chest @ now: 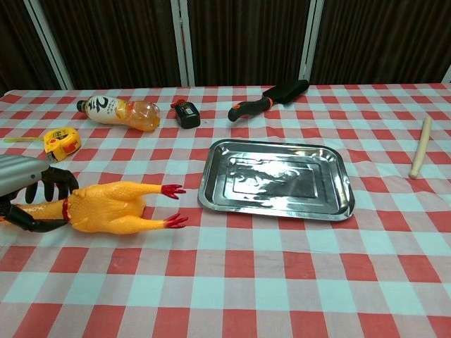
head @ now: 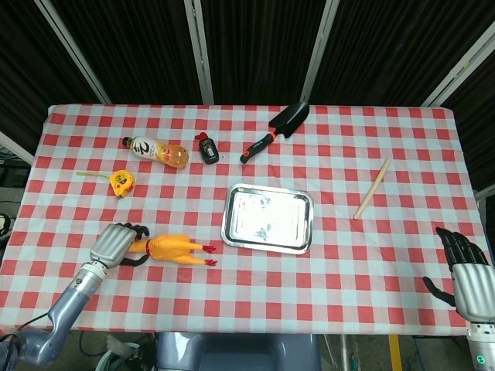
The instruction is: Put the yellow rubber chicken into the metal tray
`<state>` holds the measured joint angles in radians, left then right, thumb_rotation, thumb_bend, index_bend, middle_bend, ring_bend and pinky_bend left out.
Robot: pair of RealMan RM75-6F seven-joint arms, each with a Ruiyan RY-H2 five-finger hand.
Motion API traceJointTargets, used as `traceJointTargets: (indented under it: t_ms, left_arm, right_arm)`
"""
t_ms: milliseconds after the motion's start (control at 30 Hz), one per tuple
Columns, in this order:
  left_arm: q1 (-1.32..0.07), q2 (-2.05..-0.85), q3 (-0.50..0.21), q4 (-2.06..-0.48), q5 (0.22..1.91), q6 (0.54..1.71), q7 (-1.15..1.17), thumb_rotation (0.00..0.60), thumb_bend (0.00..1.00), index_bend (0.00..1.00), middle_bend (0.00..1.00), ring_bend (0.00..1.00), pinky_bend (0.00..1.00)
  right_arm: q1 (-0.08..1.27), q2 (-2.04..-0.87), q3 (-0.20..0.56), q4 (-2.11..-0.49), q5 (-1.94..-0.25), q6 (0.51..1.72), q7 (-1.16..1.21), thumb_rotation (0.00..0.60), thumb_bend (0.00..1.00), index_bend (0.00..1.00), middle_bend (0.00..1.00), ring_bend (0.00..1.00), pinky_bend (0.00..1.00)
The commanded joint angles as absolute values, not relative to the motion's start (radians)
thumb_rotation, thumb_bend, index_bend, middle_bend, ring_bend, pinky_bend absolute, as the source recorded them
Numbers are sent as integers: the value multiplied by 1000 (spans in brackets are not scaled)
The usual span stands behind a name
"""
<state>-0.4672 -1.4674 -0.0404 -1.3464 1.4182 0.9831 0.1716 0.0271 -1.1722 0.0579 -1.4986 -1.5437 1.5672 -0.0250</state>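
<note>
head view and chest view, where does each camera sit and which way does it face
Head view: high above the near table edge, looking steeply down on the whole checked table; shows the left hand around the rubber chicken's neck, and the right hand off the near right corner.
Chest view: low at the near edge, looking across towards the dark curtains; only the left hand shows.
Shared: chicken, metal tray, left hand.
</note>
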Motion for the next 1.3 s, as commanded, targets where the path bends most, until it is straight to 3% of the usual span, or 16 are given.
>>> traceJointTargets:
  t_ms: [33,333,600,800,1067,1300]
  left_arm:
    - [-472,-1473,-35,-1340,1428,988,164,600,289,351,426,383,480]
    - [-486,-1489,-18,-1324,1443,985,151,600,329,364,441,388,480]
    - [-493,-1512,-4,-1305,1473,1004,124,600,462,448,522,455,520]
    - [-485,-1503,10,-1315,1545,1086,69,600,524,506,573,497,556]
    - [-471,-1449,26,-1359,1611,1176,19,600,700,586,662,580,624]
    - [-478,-1371,15,-1441,1665,1246,-5,600,732,610,684,601,624]
  right_arm:
    - [24,-1172,57,-1495,-1543,1570,-19,600,230,75,159,139,218]
    - [14,-1174,52,-1485,-1548,1581,-2,600,230,76,158,142,219]
    - [7,-1173,46,-1487,-1561,1593,12,600,231,75,159,147,222]
    - [-2,-1170,42,-1487,-1569,1606,23,600,231,76,159,152,225]
    - [-9,-1154,37,-1497,-1598,1633,60,600,231,100,159,186,267]
    - [3,-1100,26,-1544,-1659,1648,121,600,231,105,160,187,282]
